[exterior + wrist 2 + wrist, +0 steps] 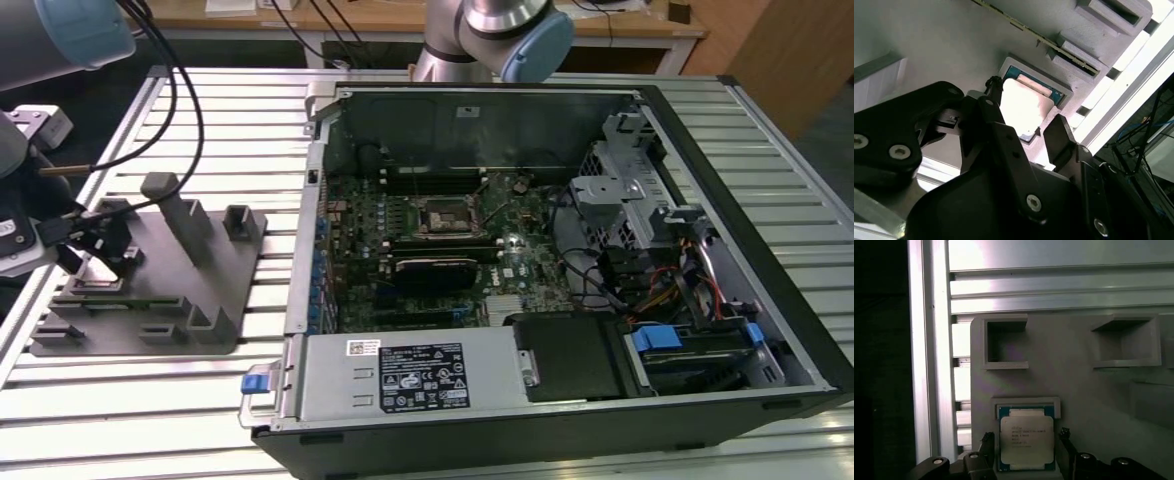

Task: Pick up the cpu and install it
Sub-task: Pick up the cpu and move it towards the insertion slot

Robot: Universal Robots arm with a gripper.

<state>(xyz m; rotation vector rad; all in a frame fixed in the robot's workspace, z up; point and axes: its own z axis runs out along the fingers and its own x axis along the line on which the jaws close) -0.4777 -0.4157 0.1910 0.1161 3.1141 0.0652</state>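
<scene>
The cpu [1026, 442] is a small square chip with a silvery-white top and a greenish edge. It lies flat in a shallow recess of the grey fixture plate [200, 290], which sits at the exterior view's left. My gripper [96, 245] hangs just above that plate. In both wrist views its black fingers [988, 441] stand on either side of the cpu [1024, 107] with small gaps, so the gripper [1026, 114] is open and straddles the chip [91, 274]. The black socket frame [443, 217] sits in the middle of the motherboard [441, 250].
The open computer case [561, 400] fills the centre and the exterior view's right, with drive bays and cables [654, 260] inside. Upright grey posts [167, 200] rise from the fixture plate close to the gripper. Everything rests on a slatted metal table [160, 420].
</scene>
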